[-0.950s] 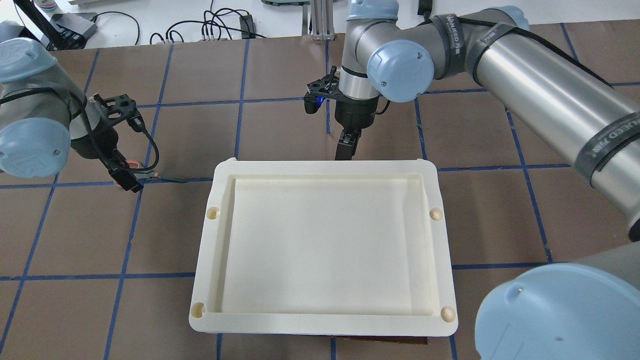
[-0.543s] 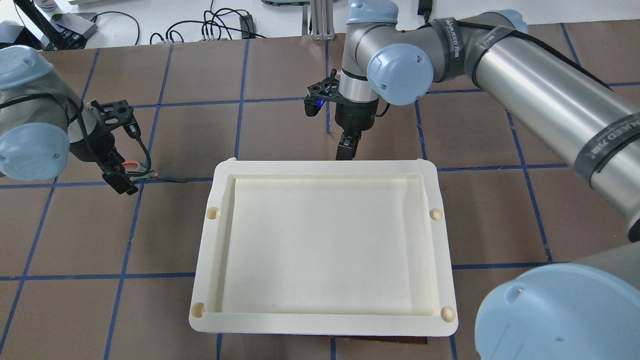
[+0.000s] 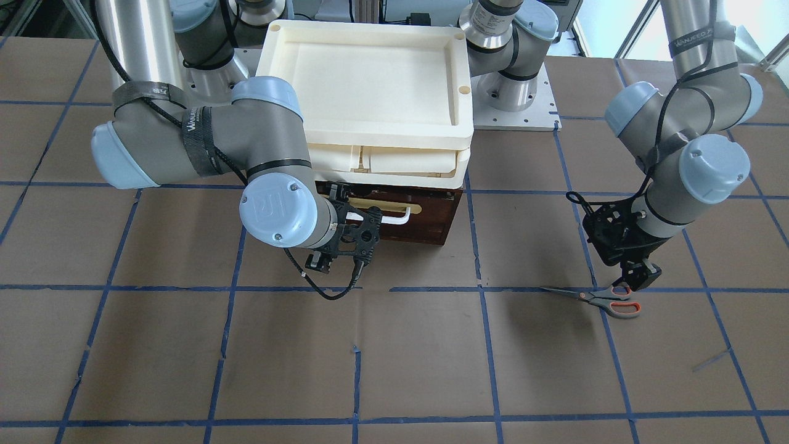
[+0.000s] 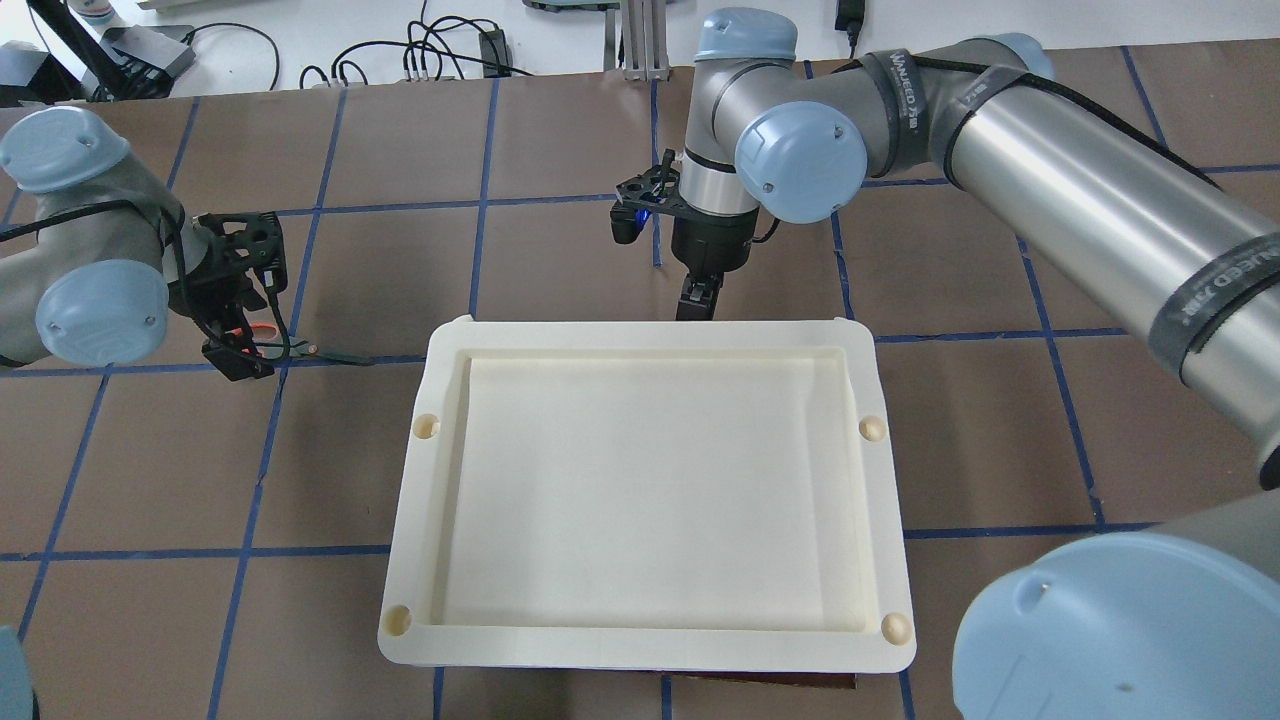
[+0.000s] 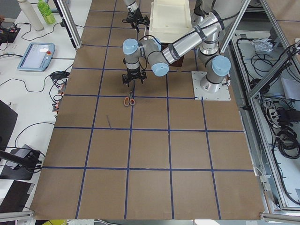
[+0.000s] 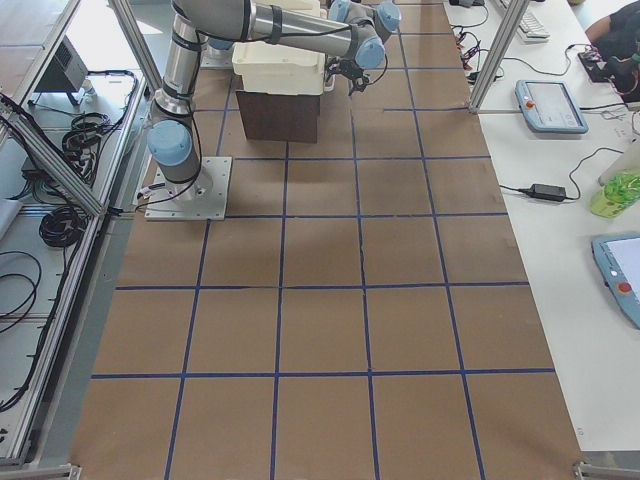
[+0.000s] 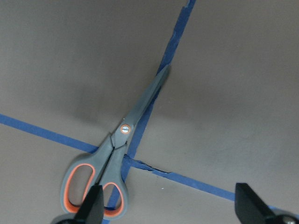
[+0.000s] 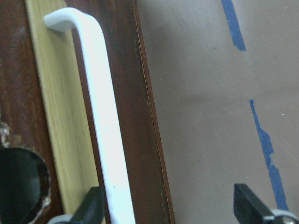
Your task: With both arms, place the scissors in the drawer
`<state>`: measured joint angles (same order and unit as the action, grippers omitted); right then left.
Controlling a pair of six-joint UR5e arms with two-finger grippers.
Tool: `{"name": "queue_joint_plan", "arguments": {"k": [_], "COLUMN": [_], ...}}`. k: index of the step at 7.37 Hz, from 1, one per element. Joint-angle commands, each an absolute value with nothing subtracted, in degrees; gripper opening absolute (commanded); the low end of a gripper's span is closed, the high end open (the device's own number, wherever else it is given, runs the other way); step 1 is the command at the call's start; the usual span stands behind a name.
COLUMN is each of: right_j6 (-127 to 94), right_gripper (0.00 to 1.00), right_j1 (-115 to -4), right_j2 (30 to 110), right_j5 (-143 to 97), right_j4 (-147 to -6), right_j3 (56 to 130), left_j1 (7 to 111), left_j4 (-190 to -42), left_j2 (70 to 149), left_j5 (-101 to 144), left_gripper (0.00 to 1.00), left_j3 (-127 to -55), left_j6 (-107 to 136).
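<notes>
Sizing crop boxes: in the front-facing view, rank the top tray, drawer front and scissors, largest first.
1. top tray, though it reaches back away from the camera
2. drawer front, partly hidden by the right arm
3. scissors, clearly smallest

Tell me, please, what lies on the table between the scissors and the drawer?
Nothing: in the front-facing view the stretch from the scissors to the drawer is bare brown table, crossed only by blue tape lines.
</notes>
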<state>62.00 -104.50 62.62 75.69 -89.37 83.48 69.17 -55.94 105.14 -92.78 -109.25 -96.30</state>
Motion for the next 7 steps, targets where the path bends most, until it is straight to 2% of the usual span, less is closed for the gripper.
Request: {"name": "queue_joint_plan", "arguments": {"k": [1, 7], "right_j6": [62.14, 62.67], "right_gripper": [1.00, 1.00], "right_j1": [-104.50, -104.41], "right_j2": [62.49, 61.35], "right_j5": [75.67, 76.37], "right_j4": [-90.43, -91.23], "right_j3": [83.67, 80.34], "left_j1": [69.17, 69.08], "left_j4": [-48.39, -42.80], "left_j2": [109.83, 114.69], "left_j5": [-92.72, -92.29], "left_gripper": [0.99, 0.98], "left_j3": [-109.69, -109.69], "left_j6": [-104.54, -116.19]}}
